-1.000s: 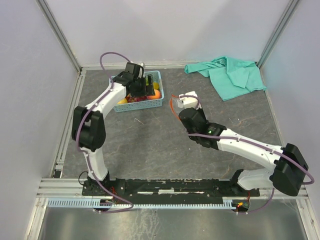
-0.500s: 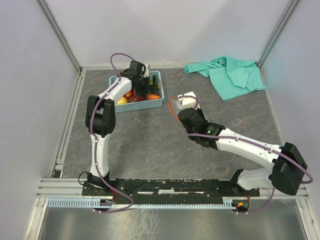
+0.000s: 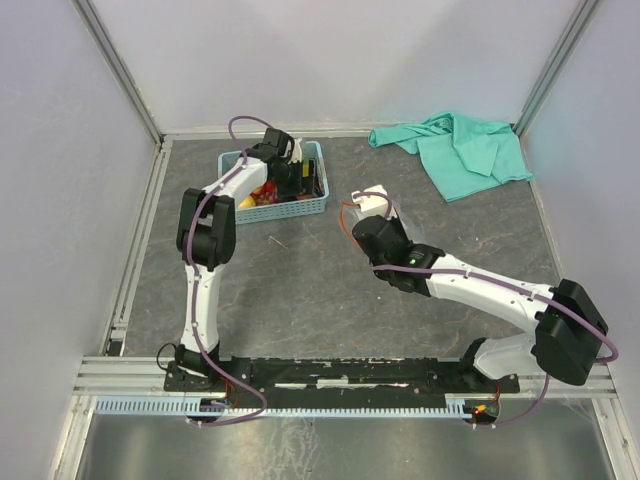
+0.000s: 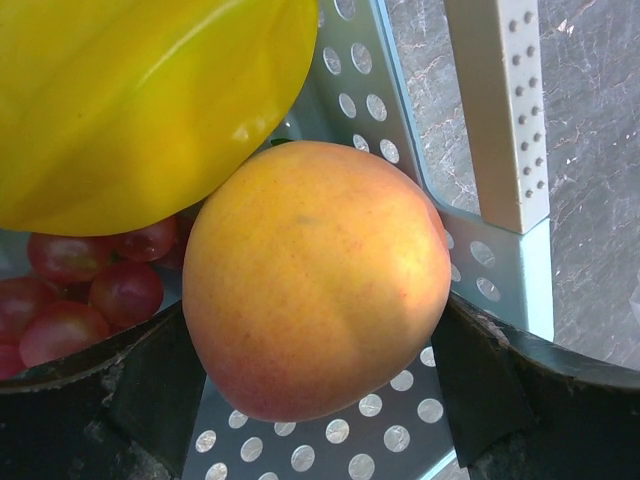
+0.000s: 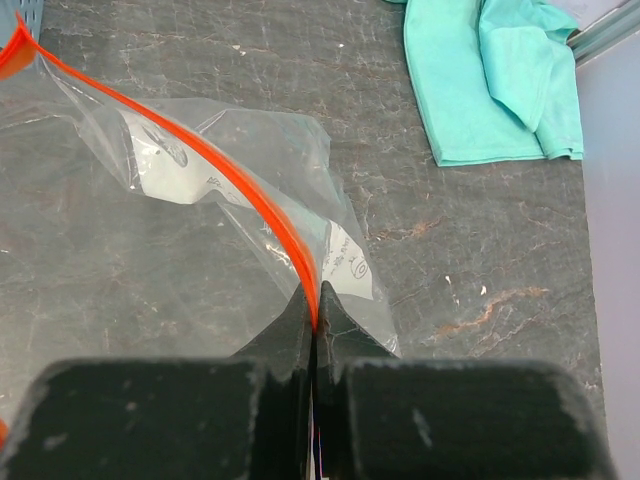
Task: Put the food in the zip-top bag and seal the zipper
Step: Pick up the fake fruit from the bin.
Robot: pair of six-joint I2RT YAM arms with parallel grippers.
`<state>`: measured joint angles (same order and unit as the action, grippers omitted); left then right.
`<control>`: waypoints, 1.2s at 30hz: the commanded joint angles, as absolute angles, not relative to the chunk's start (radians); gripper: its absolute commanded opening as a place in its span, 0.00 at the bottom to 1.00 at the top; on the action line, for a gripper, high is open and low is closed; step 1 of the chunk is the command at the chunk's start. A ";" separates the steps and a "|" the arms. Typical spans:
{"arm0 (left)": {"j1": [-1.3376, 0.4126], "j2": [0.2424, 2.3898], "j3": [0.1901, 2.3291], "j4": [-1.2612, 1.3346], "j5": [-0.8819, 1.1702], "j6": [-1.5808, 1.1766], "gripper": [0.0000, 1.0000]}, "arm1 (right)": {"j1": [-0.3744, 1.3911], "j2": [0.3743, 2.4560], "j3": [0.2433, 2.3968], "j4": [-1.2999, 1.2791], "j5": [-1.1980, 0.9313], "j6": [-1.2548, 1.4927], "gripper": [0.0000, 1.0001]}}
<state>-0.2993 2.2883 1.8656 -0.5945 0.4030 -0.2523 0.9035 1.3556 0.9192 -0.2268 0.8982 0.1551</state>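
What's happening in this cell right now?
The left tool is down in the blue basket, closing around the peach, which sits against the yellow fruit and the red grapes. The right tool pinches the zipper of the zip-top bag, which is held up over the table to the right of the basket. No food shows in the bag yet. A teal cloth lies in the far right corner.
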 commanded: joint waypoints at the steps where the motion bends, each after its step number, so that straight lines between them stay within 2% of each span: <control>1: -0.299 2.246 1.868 -0.539 0.418 -0.239 0.88 | 0.900 1.349 0.965 -0.216 0.899 0.143 0.01; 8: -0.299 2.178 1.828 -0.489 0.415 -0.268 0.68 | 0.900 1.327 0.970 -0.227 0.900 0.134 0.02; 11: -0.299 2.102 1.755 -0.438 0.403 -0.283 0.58 | 0.899 1.321 0.972 -0.229 0.905 0.129 0.02; 16: -0.300 2.007 1.662 -0.394 0.366 -0.291 0.46 | 0.899 1.319 0.976 -0.231 0.908 0.133 0.02; 21: -0.298 1.918 1.581 -0.365 0.341 -0.298 0.41 | 0.899 1.321 0.981 -0.231 0.907 0.138 0.01; 36: -0.363 1.509 1.289 -0.274 0.408 -0.452 0.37 | 0.898 1.390 1.022 -0.201 0.840 0.187 0.02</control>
